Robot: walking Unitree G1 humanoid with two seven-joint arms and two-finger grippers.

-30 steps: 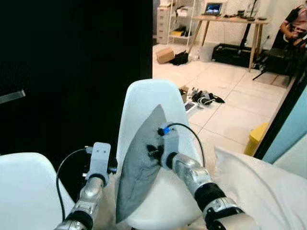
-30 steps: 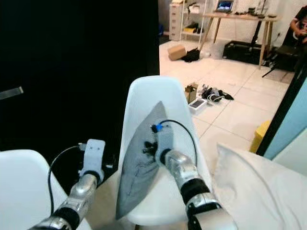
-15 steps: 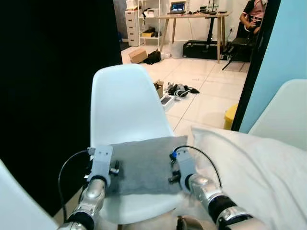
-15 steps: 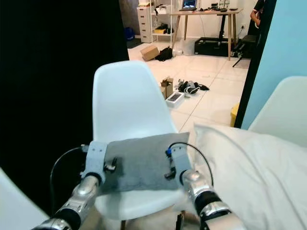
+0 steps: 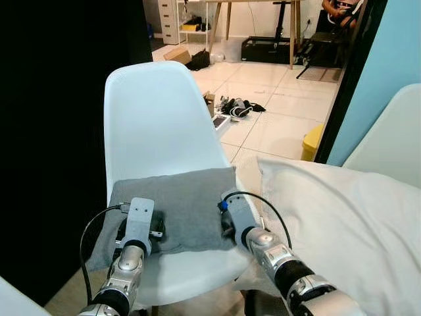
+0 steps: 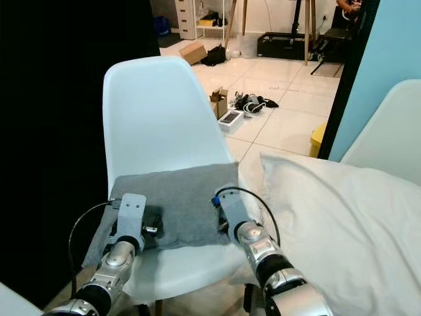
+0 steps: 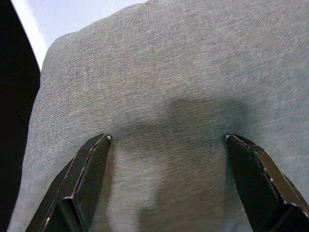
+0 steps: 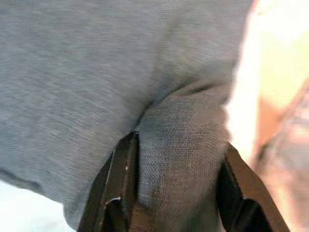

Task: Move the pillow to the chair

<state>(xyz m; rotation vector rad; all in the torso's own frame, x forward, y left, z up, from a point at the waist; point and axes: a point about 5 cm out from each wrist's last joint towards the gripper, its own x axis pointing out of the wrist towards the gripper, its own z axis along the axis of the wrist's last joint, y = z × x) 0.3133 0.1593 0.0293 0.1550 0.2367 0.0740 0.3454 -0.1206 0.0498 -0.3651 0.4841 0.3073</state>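
Note:
A grey pillow (image 5: 177, 204) lies flat on the seat of a white shell chair (image 5: 154, 118), with its left end drooping over the seat's edge. My left gripper (image 7: 166, 137) is open, its fingers spread wide just over the pillow's near left part (image 5: 148, 227). At the pillow's near right corner, my right gripper (image 8: 178, 145) is shut on a bunched fold of the grey fabric (image 5: 227, 224).
White bedding (image 5: 342, 217) lies close on the right, with a second white chair (image 5: 388, 131) and a blue panel (image 5: 388, 52) behind it. A black wall (image 5: 52, 131) is on the left. On the tiled floor beyond are a yellow bin (image 5: 311, 141), clutter (image 5: 233, 108) and a desk.
The pillow went from standing on edge against the chair back to lying flat on the seat. Both arms came down with it. The camera view has shifted as well.

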